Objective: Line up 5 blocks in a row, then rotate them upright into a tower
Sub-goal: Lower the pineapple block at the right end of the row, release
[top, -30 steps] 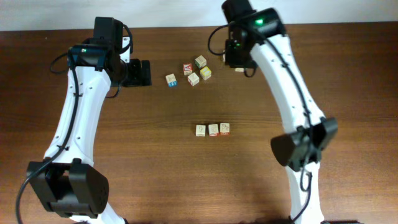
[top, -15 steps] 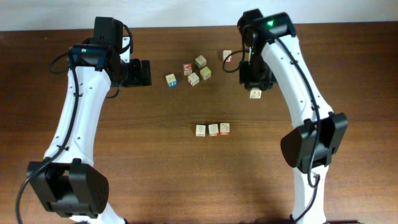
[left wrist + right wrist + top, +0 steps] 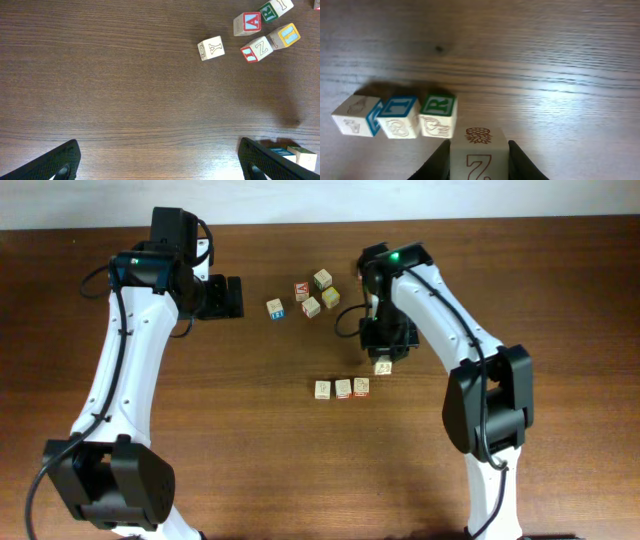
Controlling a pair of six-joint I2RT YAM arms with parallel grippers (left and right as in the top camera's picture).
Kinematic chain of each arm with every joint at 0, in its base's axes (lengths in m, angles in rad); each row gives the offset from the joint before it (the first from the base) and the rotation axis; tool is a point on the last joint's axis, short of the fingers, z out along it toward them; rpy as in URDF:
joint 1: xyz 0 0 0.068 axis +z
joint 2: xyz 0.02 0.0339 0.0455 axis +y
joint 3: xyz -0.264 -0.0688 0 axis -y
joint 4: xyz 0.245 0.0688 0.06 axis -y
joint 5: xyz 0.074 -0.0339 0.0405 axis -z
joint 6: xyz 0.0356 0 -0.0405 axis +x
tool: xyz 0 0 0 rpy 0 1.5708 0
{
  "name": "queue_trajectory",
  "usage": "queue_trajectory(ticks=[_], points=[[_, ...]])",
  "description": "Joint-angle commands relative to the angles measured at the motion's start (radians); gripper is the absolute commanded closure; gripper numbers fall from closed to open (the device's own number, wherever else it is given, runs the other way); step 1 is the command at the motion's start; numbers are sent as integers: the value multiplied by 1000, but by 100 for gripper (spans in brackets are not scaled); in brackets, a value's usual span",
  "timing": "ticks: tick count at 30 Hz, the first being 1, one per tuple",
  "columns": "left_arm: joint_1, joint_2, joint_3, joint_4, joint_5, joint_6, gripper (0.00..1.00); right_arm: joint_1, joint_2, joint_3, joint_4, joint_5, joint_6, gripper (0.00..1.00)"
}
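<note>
Three pale blocks [image 3: 343, 388] lie in a row at mid-table, seen in the right wrist view as a row [image 3: 400, 117] with blue and green print. My right gripper [image 3: 384, 358] is shut on another block [image 3: 479, 155], printed with a Z and a pineapple. It hovers just right of the row's green-lettered end block [image 3: 439, 116]. Several more blocks [image 3: 322, 278] sit in a loose cluster at the back, also in the left wrist view [image 3: 257, 48]. My left gripper [image 3: 228, 297] stands open over bare wood, left of that cluster, with nothing between its fingers [image 3: 62, 160].
A cube with blue print [image 3: 275, 308] lies at the cluster's left, and a cube with a bold red face [image 3: 302, 290] lies within it. The table's far edge [image 3: 300, 222] runs along the back. Both arm bases stand at the near side.
My right arm has carried its block from the back right down and left to just beside the row of three. The left arm has not moved.
</note>
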Motion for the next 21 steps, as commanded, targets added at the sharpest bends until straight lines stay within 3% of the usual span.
queue_trajectory(ticks=[1, 21], points=[[1, 3, 22, -2, -7, -13, 1, 23, -5, -60, 21, -16, 2, 73], [1, 3, 22, -5, -7, -13, 1, 21, -5, -206, 183, 19, 5, 72]])
